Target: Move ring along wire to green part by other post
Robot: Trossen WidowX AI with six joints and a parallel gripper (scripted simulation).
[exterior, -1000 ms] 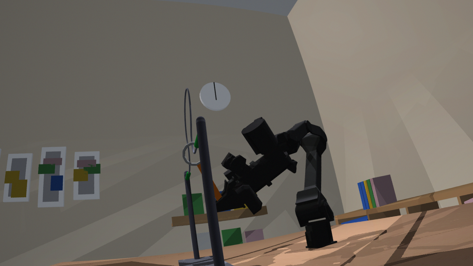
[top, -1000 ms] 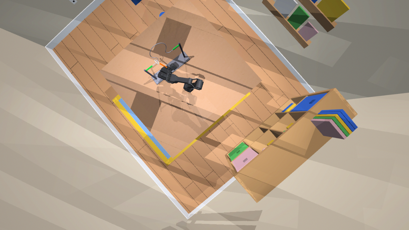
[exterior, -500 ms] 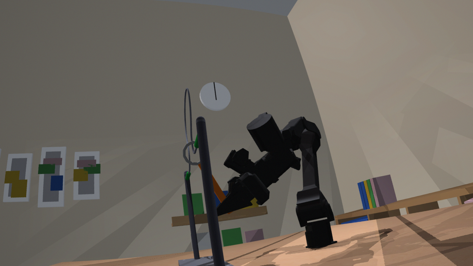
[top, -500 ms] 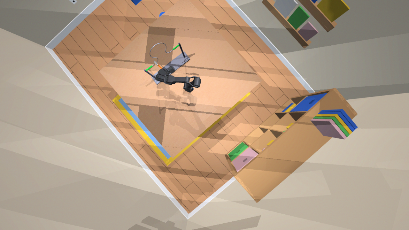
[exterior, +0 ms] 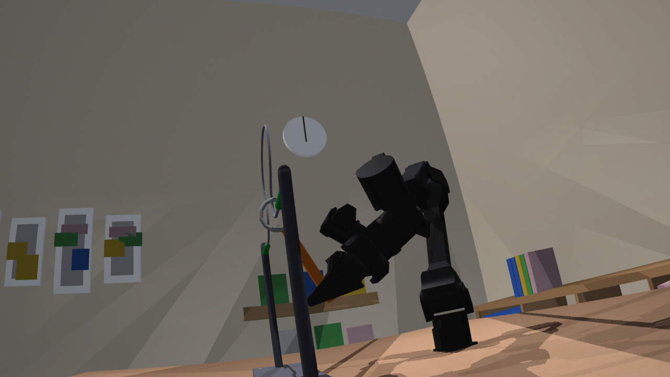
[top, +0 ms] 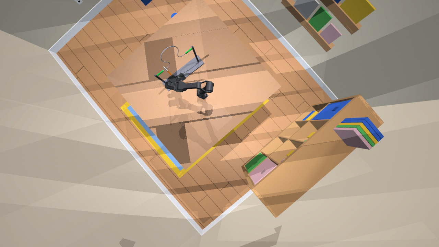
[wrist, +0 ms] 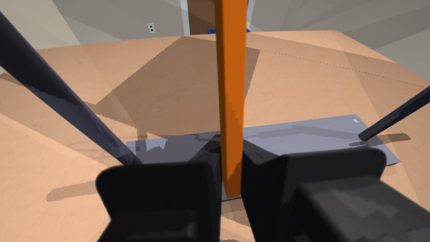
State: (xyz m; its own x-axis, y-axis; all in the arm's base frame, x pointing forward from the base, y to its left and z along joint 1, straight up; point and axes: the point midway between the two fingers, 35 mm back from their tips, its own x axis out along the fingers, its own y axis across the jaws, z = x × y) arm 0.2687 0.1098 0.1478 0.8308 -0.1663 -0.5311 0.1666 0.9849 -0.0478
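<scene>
My gripper (top: 172,76) (exterior: 320,287) (wrist: 224,139) is shut on the orange handle (top: 168,72) (exterior: 308,260) (wrist: 232,84), which points up and away from the fingers. The pale ring (top: 165,68) (exterior: 260,213) is at the handle's far end, near the inner end of the left green part (top: 160,73) (exterior: 278,201). It looks to be around the wire there; I cannot tell whether it touches. The thin grey wire (top: 161,55) (exterior: 261,154) loops up and over to the other green part (top: 189,50) (exterior: 265,249). The ring is out of the wrist view.
The left post (top: 159,79) (exterior: 293,262) (wrist: 60,91) stands close beside my fingers, partly covering the ring in the exterior view. The right post (top: 195,54) (exterior: 271,309) (wrist: 396,114) stands at the other end of the grey base (top: 196,63) (wrist: 302,131).
</scene>
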